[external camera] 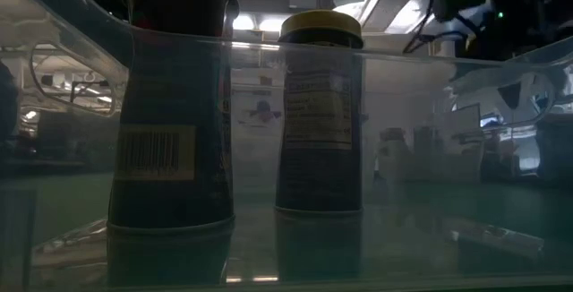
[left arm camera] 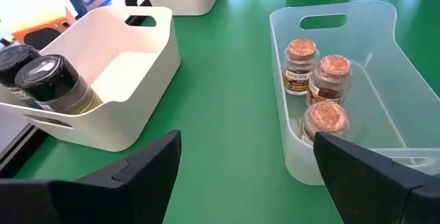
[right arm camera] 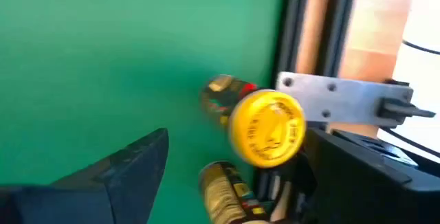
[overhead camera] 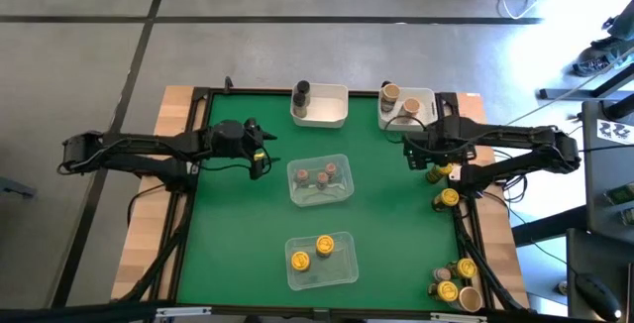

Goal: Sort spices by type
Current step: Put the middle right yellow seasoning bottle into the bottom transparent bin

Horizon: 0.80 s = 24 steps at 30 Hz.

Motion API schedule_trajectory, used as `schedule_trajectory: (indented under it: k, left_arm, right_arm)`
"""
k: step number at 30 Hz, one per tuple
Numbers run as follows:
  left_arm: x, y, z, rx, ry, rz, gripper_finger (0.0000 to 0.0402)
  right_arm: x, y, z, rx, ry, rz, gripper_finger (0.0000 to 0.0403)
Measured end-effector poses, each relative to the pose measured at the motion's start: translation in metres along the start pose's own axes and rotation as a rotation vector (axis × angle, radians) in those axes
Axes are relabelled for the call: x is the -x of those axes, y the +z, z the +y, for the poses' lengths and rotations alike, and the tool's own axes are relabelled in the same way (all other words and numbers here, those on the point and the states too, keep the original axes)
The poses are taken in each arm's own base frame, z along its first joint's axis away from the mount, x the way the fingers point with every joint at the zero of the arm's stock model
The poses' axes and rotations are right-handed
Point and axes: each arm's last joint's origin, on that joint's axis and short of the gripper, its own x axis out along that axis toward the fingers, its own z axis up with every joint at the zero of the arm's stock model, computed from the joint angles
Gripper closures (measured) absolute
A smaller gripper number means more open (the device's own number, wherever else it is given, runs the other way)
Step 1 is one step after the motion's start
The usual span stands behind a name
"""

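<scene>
My left gripper (overhead camera: 260, 160) (left arm camera: 247, 145) hangs open over bare green mat, between the white bin (left arm camera: 117, 86) holding dark grey jars (left arm camera: 51, 80) and the clear tray (left arm camera: 357, 114) where three reddish-brown-topped jars (left arm camera: 330, 80) stand upright. My right gripper (overhead camera: 426, 162) (right arm camera: 237, 138) is open near the table's right edge, its fingers well above a yellow-lidded jar (right arm camera: 265, 128), with no touch showing. One more jar is beside it. Two yellow-lidded jars (overhead camera: 312, 254) (external camera: 175, 104) stand in the near clear tray.
A second white bin (overhead camera: 421, 95) at the far edge holds tan-lidded jars (overhead camera: 389, 92). More jars stand along the right edge (overhead camera: 448, 199) and in the near right corner (overhead camera: 458, 283). The table's black frame rail (right arm camera: 295, 18) runs close beside the right gripper.
</scene>
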Motion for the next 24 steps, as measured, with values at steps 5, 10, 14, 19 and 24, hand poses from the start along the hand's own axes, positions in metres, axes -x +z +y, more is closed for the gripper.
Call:
schedule_trajectory:
  k: [5,10,14,19,24]
  left_arm:
    - [0.0,0.0,0.0,0.0,0.0,0.0,0.0088]
    - [0.0,0.0,0.0,-0.003,0.0,-0.001,0.0088]
    - [0.0,0.0,0.0,-0.008,0.0,-0.001,0.0088]
    - [0.0,0.0,0.0,-0.009,0.0,-0.001,0.0088]
    - [0.0,0.0,0.0,-0.011,0.0,0.0,0.0088]
  right_arm:
    - [-0.018,-0.003,-0.001,-0.012,-0.053,0.004,0.0063]
    - [-0.034,-0.006,-0.003,-0.025,-0.124,0.016,0.0063]
    - [-0.043,-0.006,0.002,-0.022,-0.126,0.012,0.0063]
    - [-0.046,-0.005,0.007,-0.012,-0.158,0.024,0.0063]
    - [-0.051,-0.004,0.015,0.019,-0.157,0.047,0.0063]
